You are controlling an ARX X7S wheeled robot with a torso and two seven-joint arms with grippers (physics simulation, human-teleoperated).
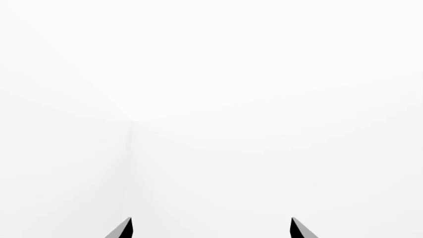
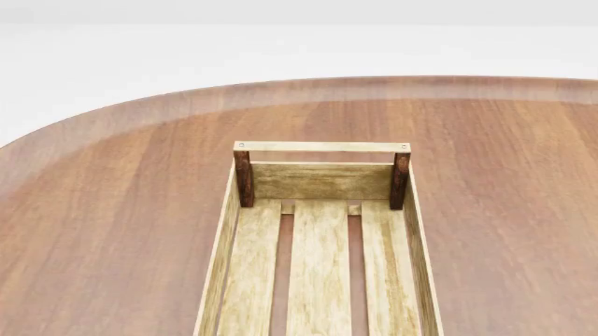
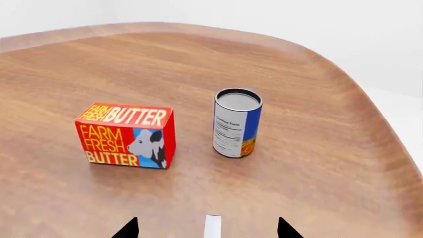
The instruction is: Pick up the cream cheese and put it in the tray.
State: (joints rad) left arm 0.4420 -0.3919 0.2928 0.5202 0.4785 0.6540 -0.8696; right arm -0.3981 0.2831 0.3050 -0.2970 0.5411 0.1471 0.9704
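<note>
Light-wood slatted tray [image 2: 321, 269] sits lower centre on brown wooden worktop [image 2: 103, 210]. Right gripper [image 3: 208, 229] released, white box edge [image 3: 212, 226] between its tips. Left gripper [image 1: 211, 229] released too.

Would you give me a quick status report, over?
Left gripper open, right gripper open. Tray empty where visible. Cream cheese maybe white sliver between right fingers.

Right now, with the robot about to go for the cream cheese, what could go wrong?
Only a white sliver shows between the right hand's open fingertips; whether it is the cream cheese is unclear. The butter box and can stand just beyond and could get bumped. The head view shows only the tray, so the pickup goes unwatched.
</note>
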